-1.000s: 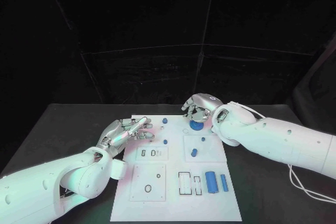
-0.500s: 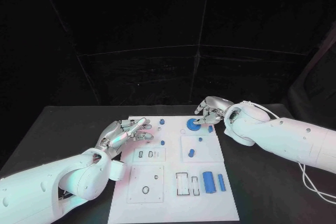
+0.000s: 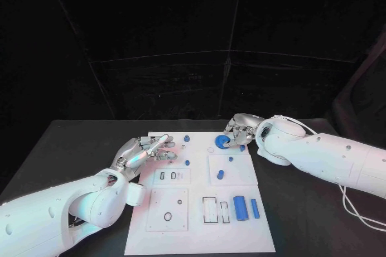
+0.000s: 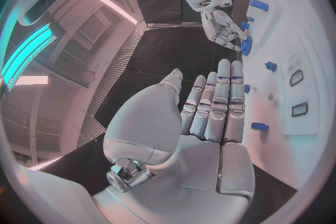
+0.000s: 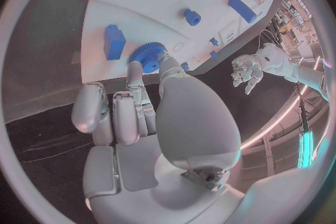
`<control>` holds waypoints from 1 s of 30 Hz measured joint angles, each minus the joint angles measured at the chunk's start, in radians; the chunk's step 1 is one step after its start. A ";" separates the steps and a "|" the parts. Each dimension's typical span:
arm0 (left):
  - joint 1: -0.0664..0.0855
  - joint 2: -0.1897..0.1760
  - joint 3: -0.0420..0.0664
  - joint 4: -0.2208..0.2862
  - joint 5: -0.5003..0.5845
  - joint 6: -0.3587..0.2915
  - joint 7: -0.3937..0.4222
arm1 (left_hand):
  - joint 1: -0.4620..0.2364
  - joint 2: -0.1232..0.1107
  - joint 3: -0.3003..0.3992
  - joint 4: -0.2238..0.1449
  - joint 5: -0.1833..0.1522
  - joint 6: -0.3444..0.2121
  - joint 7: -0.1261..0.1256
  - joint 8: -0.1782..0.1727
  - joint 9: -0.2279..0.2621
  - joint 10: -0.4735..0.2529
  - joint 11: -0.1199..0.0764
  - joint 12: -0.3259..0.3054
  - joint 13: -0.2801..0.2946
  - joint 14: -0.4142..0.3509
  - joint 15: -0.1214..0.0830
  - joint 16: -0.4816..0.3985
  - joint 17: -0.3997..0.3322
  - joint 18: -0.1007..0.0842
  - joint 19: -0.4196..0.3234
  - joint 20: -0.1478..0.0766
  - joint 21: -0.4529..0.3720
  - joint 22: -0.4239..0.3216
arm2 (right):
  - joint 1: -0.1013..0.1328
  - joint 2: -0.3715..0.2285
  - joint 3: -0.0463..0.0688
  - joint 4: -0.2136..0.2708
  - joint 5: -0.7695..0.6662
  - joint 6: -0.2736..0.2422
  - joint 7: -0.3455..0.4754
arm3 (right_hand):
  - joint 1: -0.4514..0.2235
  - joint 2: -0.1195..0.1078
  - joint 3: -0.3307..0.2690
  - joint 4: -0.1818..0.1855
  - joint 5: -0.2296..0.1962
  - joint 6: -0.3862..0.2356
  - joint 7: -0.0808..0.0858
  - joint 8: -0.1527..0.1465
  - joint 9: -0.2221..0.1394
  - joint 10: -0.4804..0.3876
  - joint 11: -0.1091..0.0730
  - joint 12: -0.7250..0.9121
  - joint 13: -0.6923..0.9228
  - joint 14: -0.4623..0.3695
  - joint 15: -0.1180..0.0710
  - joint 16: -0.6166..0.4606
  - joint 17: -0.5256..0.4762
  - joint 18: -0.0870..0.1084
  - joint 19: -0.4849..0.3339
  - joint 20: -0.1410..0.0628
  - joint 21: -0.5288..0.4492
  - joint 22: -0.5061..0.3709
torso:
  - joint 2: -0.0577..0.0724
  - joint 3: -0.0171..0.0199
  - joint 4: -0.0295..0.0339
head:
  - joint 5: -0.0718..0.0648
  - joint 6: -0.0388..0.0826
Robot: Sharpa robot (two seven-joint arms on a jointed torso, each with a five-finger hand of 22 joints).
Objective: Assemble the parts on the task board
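**Right hand brought back onto gear at far end of board**

Since half a second ago the right hand (image 3: 240, 129) has been drawn back toward the gear (image 3: 223, 140), its fingertips (image 5: 135, 70) now seen touching the toothed rim in the right wrist view; whether the gear is pinched or merely touched cannot be told. The gear lies flat at the board's (image 3: 197, 234) far end, with a small block (image 5: 114, 41) just beside it and a peg (image 5: 191, 16) further in. The left hand (image 3: 149, 150) is held above the board's left edge, fingers straight and together, nothing in it, much as it was a second ago. Nearer the robot, a cylinder (image 3: 240, 207) and a bar (image 3: 255, 208) lie beside two outlined slots.

The gear is judged to be light, stiff plastic, unlikely to be harmed by a firm grip. Its teeth should resist slipping, so the rim, taken from opposite sides, looks the best hold; lying flat, it may need tipping up first.
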 measured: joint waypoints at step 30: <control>0.000 0.005 0.000 -0.014 0.001 0.007 -0.004 | 0.000 0.000 0.000 0.000 0.000 0.000 0.000 0.000 0.000 0.000 0.000 0.000 0.000 0.000 0.000 0.000 0.001 0.000 -0.003 0.003 0.000 0.000 | 0.000 0.022 0.000 -0.007 -0.067 0.007 0.005 | 0.084 0.042 0.005 -0.013 0.000 0.034 -0.012 0.043 0.006 0.070 -0.012 0.234 0.247 0.000 0.000 0.054 0.076 -0.016 0.025 -0.004 0.030 0.060 | 0.001 0.0012 -0.0015 | -0.001 -0.013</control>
